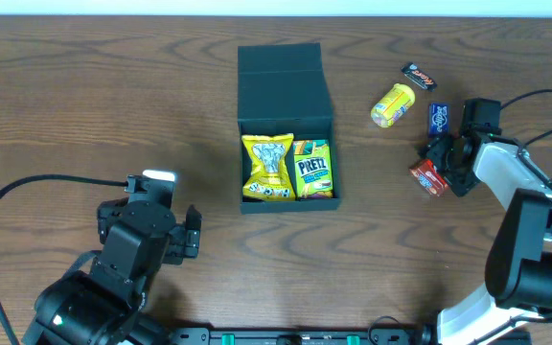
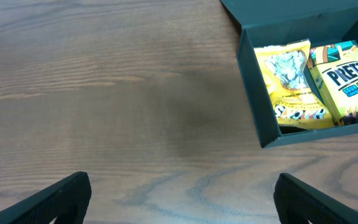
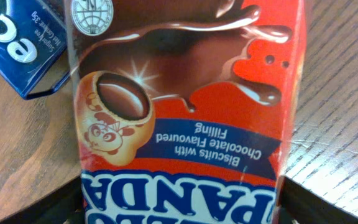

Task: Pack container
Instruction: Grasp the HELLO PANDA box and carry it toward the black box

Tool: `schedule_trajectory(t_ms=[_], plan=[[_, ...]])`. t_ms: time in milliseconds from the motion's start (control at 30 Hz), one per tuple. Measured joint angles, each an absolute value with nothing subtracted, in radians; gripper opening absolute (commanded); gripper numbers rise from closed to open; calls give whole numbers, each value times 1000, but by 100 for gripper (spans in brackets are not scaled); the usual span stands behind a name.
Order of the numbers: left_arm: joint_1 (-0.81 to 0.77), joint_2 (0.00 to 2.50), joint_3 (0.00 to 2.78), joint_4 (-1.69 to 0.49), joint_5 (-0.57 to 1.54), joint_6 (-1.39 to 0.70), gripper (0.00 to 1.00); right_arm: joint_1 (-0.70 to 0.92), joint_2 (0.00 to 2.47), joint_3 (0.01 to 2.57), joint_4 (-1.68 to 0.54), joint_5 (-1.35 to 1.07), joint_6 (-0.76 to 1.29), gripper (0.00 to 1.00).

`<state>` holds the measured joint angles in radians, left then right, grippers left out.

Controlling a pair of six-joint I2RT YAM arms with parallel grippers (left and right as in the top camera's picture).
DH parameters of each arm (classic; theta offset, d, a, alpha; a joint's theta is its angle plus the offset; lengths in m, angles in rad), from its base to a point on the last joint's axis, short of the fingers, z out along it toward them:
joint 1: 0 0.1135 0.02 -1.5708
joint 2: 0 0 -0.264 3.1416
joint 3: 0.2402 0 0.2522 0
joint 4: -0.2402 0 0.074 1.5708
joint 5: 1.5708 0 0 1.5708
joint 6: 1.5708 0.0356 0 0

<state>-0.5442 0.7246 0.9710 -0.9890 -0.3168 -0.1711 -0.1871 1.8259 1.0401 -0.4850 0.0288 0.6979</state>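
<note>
The black container (image 1: pixel 286 88) stands open at the table's middle, lid flap tilted back. Inside lie a yellow snack bag (image 1: pixel 267 167) and a green Pretz box (image 1: pixel 312 169); both show in the left wrist view, bag (image 2: pixel 288 78) and Pretz box (image 2: pixel 347 81), within the container's wall (image 2: pixel 253 93). My right gripper (image 1: pixel 441 165) is shut on a red Hello Panda biscuit box (image 1: pixel 429 178), which fills the right wrist view (image 3: pixel 185 112). My left gripper (image 2: pixel 182 199) is open and empty, low over bare table left of the container.
A yellow snack pack (image 1: pixel 393 104), a small dark candy bar (image 1: pixel 418 75) and a blue packet (image 1: pixel 438 118) lie right of the container. The blue packet also shows in the right wrist view (image 3: pixel 17 46). Cables trail at both table sides.
</note>
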Motion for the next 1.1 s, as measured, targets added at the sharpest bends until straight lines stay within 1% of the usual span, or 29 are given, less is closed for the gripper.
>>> schedule_trajectory(t_ms=[67,200,267,400,533,600,767,867,1000,1100], plan=[[-544,725,971,-989,-317,-171,95,-187,1826,1040,-483,27,696,66],[-544,725,971,-989,-317,-171,95,-187,1826,1040,-487,25,689,59],[-544,725,971,-989,-317,-171,95,-187,1826,1047,-509,24,679,59],[-544,725,971,-989,-317,-171,95,-187,1831,1089,-617,18,658,54],[-544,725,971,-989,-317,-171,95,-187,1842,1205,-774,14,632,50],[-544,725,971,-989,-317,-171,95,-187,1842,1273,-823,6,611,47],[-544,725,971,-989,-317,-171,95,-178,1842,1415,-918,-31,567,46],[-544,725,971,-989,-317,-171,95,-143,1842,1475,-939,-57,547,47],[-544,725,971,-989,-317,-171,95,-58,1842,1525,-953,-83,537,48],[-544,725,971,-989,-317,-171,95,47,1842,1560,-953,-94,533,47]])
